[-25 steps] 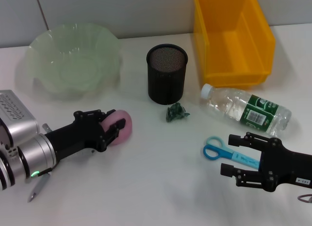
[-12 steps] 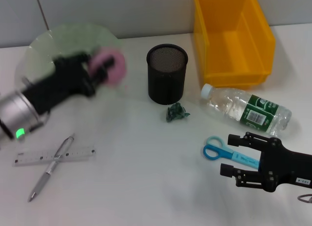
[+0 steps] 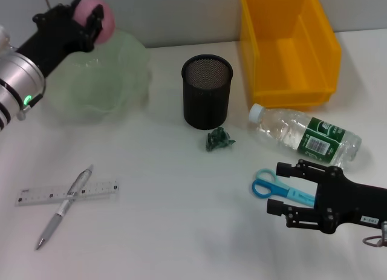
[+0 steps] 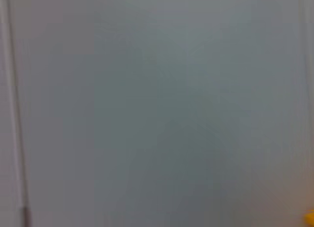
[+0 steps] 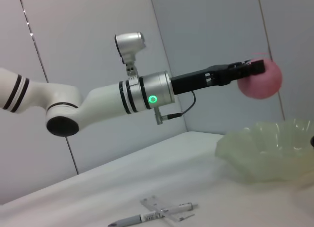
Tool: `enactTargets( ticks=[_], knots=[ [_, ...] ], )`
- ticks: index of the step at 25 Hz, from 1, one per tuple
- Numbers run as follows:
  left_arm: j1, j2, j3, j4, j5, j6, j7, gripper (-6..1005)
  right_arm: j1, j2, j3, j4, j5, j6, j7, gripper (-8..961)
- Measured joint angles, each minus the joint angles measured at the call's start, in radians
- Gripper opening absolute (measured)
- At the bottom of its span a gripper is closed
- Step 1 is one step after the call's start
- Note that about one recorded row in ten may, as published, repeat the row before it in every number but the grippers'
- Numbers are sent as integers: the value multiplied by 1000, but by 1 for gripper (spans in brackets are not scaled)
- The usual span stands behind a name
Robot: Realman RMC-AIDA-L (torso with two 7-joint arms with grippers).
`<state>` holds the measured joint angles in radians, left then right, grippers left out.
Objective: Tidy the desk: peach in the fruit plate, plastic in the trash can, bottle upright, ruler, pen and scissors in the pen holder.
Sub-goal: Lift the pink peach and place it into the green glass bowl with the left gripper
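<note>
My left gripper [image 3: 84, 19] is shut on the pink peach [image 3: 97, 11], held high over the far rim of the pale green fruit plate [image 3: 115, 80]; the right wrist view shows the peach [image 5: 261, 79] well above the plate [image 5: 265, 151]. My right gripper [image 3: 284, 189] stands open just right of the blue scissors [image 3: 269, 186]. The clear bottle [image 3: 305, 136] lies on its side. A green plastic scrap [image 3: 219, 139] sits by the black mesh pen holder [image 3: 207, 91]. The ruler [image 3: 66, 193] and pen [image 3: 63, 207] lie crossed at the front left.
A yellow bin [image 3: 287, 47] stands at the back right, behind the bottle. The left wrist view shows only a blank grey wall.
My left arm lifted the peach off the table and swung it up and back over the fruit plate, uncovering the ruler and pen. The right gripper crept slightly left toward the scissors.
</note>
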<state>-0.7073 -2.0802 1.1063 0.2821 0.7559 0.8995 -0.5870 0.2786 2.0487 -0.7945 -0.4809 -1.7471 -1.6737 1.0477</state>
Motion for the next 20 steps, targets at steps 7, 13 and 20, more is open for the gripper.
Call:
enactTargets(
  ticks=[7,13,20],
  knots=[
    [-3,0,0,-22,-112,-12,77,449,2,1,0,-4,0,0,8,826],
    [4,0,6,-20,-113,-11,72,696,8,9,9,-4,2,4,4,825],
    [128,18,100,20,-39,163,-67,786,10,22,189,-6,12,19,11,825]
  ],
)
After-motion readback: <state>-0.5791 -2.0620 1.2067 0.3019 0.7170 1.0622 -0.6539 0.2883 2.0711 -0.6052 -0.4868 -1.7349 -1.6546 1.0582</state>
